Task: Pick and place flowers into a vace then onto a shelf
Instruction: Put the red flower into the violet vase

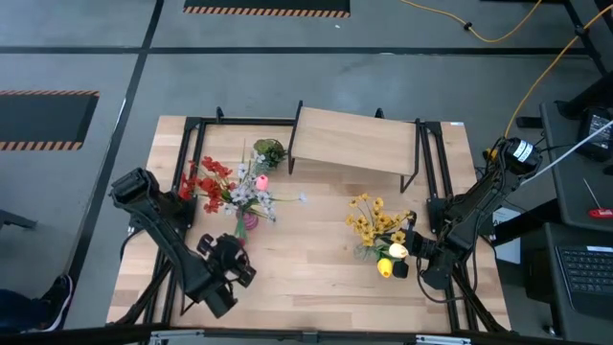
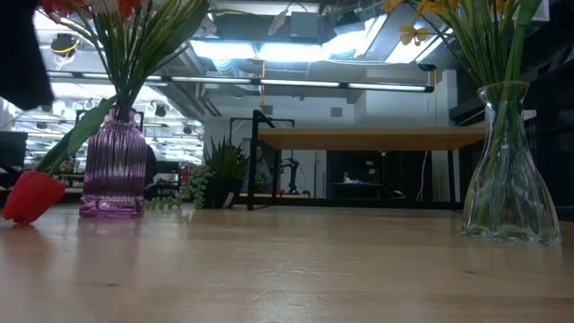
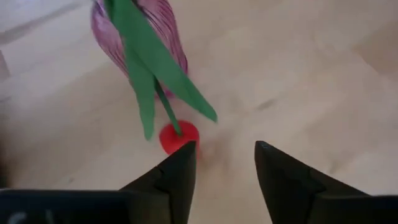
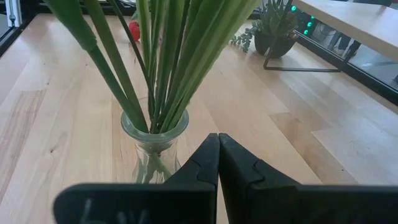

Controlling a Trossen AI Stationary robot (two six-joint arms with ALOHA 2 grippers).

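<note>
By purple vase [image 3: 140, 37], L gripper [image 3: 225, 155] open over red tulip [image 3: 179, 136].

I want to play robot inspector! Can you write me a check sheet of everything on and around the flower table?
Surface: light wood table, bare at the front.
Job's things: purple vase with flowers; clear vase with yellow flowers; red tulip lying on the table by the purple vase; shelf at the back.
Clutter: small green plant pot.
Grippers: left gripper open, over the red tulip; right gripper shut, near the clear vase.
Cables: yellow cable on the floor.
Surroundings: grey floor, striped markings.
</note>
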